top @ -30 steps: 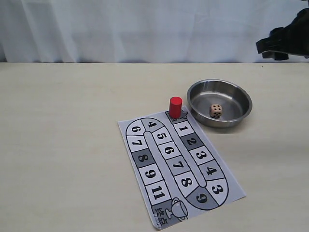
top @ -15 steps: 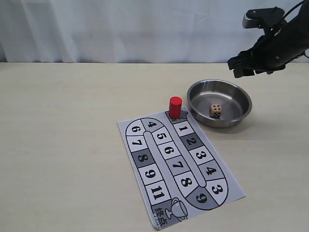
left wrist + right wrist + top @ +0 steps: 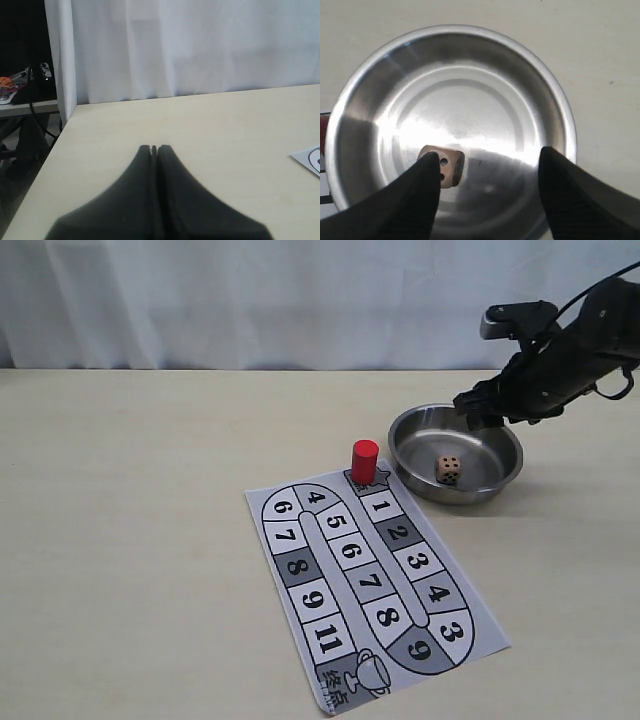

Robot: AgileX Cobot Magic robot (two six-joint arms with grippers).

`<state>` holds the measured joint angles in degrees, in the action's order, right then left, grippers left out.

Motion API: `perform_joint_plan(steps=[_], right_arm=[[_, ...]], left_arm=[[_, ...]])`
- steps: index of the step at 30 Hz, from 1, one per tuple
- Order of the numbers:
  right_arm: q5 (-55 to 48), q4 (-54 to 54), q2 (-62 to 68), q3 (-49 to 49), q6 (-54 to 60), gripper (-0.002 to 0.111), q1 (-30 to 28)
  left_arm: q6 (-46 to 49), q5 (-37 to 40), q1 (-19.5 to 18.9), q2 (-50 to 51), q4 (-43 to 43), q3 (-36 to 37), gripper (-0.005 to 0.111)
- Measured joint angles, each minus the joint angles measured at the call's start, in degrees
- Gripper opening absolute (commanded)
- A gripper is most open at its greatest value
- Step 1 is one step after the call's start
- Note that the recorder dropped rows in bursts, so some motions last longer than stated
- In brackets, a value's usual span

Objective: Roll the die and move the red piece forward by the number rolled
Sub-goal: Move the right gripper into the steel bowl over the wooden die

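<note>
The pale die (image 3: 447, 470) lies inside the steel bowl (image 3: 471, 493), dark pips showing. In the right wrist view the die (image 3: 452, 166) is partly hidden behind one fingertip (image 3: 427, 172). My right gripper (image 3: 474, 404) hovers open over the bowl's far rim; in its own view the gripper (image 3: 490, 157) has its jaws wide apart above the bowl (image 3: 556, 97). The red piece (image 3: 365, 461) stands upright on the start square of the numbered board (image 3: 300, 612), just left of the bowl. My left gripper (image 3: 154, 148) is shut and empty over bare table, out of the exterior view.
The board's numbered track winds toward the table's near edge. A white curtain (image 3: 250, 300) runs along the back of the table. The table's side edge (image 3: 55, 150) lies close to the left gripper, and a corner of the board (image 3: 310, 159) shows there.
My right arm has come down and leftward from the upper right corner to hang over the bowl. The die, the red piece and the board have not moved.
</note>
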<state>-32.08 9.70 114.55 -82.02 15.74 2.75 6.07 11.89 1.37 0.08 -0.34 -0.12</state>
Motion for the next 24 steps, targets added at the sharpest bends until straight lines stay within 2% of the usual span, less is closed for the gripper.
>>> perform_joint_plan(steps=[10, 17, 24], right_arm=[[-4.5, 8.4, 6.8, -6.3, 2.3, 0.056, 0.0], [-5.7, 8.7, 9.0, -6.7, 3.3, 0.056, 0.4], [-5.5, 6.7, 10.5, -6.7, 3.7, 0.056, 3.8]], left_arm=[[0.0, 0.0, 0.0, 0.0, 0.0, 0.0, 0.0], [0.0, 0.0, 0.0, 0.0, 0.0, 0.0, 0.0], [0.0, 0.0, 0.0, 0.0, 0.0, 0.0, 0.0]])
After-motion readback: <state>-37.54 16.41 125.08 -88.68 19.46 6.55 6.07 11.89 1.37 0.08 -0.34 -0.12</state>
